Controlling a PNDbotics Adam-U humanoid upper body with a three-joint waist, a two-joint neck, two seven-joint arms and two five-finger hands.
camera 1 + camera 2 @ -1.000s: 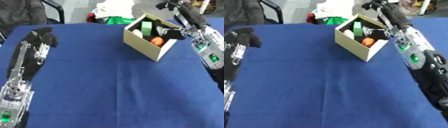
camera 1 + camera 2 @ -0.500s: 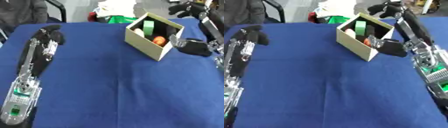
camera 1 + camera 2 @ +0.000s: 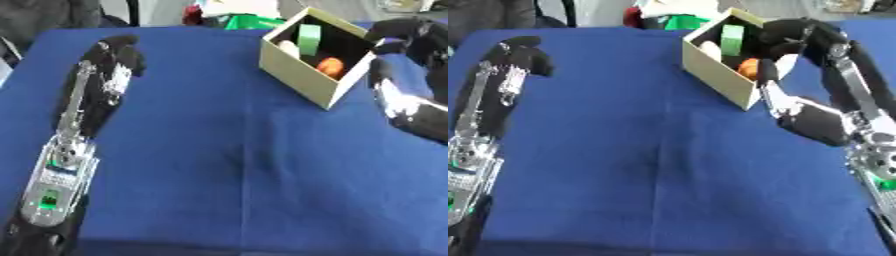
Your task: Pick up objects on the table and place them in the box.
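Already boxed: the objects lie inside the box [image 3: 315, 75] on the blue table [image 3: 219, 165].

Inside it show a green block [image 3: 309, 39], an orange ball [image 3: 330, 65] and a pale rounded thing [image 3: 710, 49]. The box stands at the table's far right side. Just beside its right wall hangs the right hand [image 3: 785, 34], dark and curled, though whether its fingers grasp anything cannot be told. The left hand [image 3: 118, 47] sits far left, well apart, fingers curled on nothing.

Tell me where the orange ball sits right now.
The orange ball lies inside the box at the table's far right, below the green block, near the right hand.
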